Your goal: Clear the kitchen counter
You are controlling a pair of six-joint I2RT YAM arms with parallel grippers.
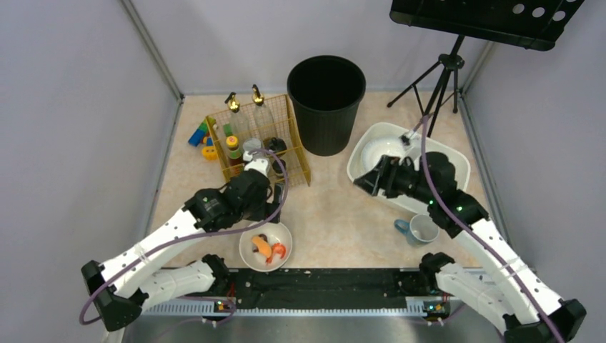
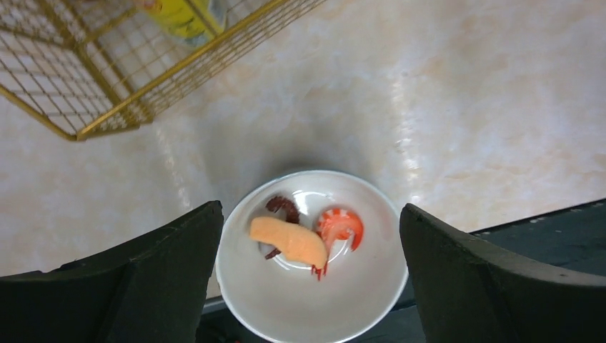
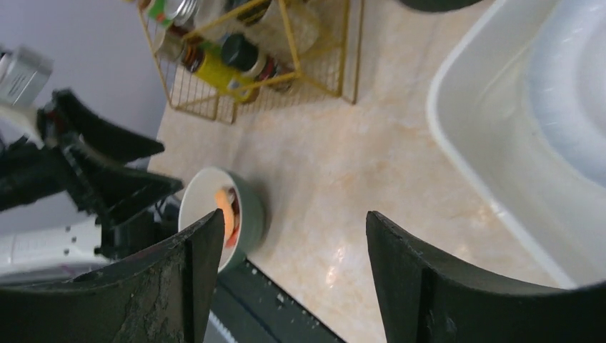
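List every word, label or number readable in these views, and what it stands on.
None can be read in any view.
Yellow label on a bottle in the gold wire rack: too blurred.
Other bottles there: labels too small.
Bowl, mug, black bin: no print visible.

Overhead camera looks down; both wrist cameras (lower, closer) share the bowl (image 2: 350, 300).
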